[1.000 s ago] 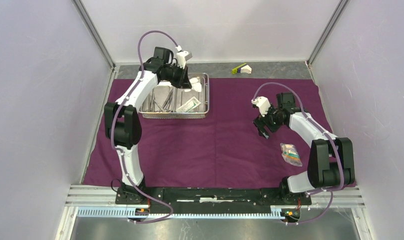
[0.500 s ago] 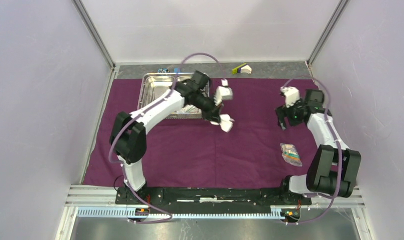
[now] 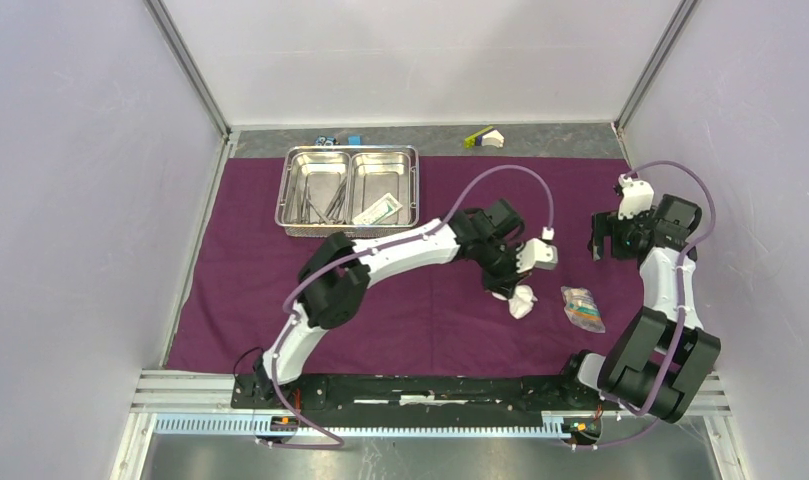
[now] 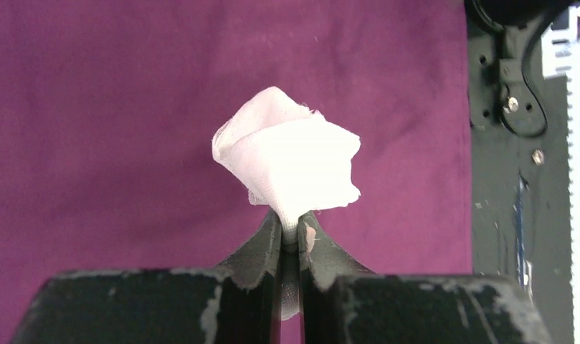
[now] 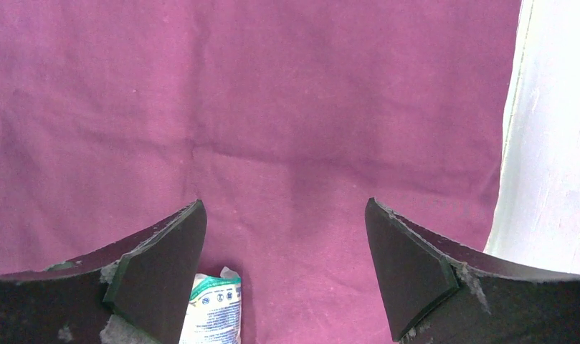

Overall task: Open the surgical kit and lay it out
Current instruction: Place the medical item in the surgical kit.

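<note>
The dark purple cloth lies spread over the table. At its far left stands the steel tray, with tweezers and forceps in its left compartment and a white packet in the right one. My left arm reaches across to the right, and its gripper is shut on a bunched white gauze just above the cloth. A small clear packet lies to the right of the gauze. My right gripper hangs open and empty over bare cloth, behind the packet.
A yellow-green and white piece and a small blue block lie on the grey strip behind the cloth. The black base rail runs along the near edge. A white side wall stands close on the right.
My left arm has swung from the tray to the right and toward the front, carrying the gauze. My right arm has drawn back to the far right, still open.
</note>
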`<state>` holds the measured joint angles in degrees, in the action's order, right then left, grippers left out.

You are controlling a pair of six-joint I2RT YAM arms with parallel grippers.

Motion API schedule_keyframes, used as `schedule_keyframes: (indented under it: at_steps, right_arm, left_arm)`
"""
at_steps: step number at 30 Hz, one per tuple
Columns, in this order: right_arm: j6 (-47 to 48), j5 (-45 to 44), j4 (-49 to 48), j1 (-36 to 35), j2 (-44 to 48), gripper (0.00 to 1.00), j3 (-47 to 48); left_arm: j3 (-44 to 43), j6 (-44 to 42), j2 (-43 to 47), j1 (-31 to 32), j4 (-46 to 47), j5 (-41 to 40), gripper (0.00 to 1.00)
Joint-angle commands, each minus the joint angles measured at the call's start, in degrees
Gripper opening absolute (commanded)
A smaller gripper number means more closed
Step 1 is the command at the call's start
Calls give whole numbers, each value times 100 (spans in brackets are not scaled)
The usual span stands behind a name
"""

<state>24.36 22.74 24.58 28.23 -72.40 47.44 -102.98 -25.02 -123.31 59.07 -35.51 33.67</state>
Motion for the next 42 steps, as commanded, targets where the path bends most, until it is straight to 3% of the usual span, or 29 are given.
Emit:
schedule_keyframes:
  at_steps: [1, 15, 25, 33, 42]
  right_arm:
    - [-100, 228, -252, 102, 172, 89, -114]
    - [40, 558, -198, 275, 102, 88, -169]
    - [104, 700, -146, 297, 62, 88, -174]
    - [126, 758, -120, 306, 17, 89, -174]
    - [130, 783, -111, 306, -20, 88, -163]
  left_arm:
    - [-905, 585, -518, 211, 334, -291, 2]
    - [-2139, 980, -1652, 555, 163, -235, 3]
    - [-2064, 921, -1890, 566, 123, -446, 8]
    - [-1906, 841, -1805, 563, 124, -677, 35]
    - [-1771, 739, -1338, 555, -35, -1035, 75]
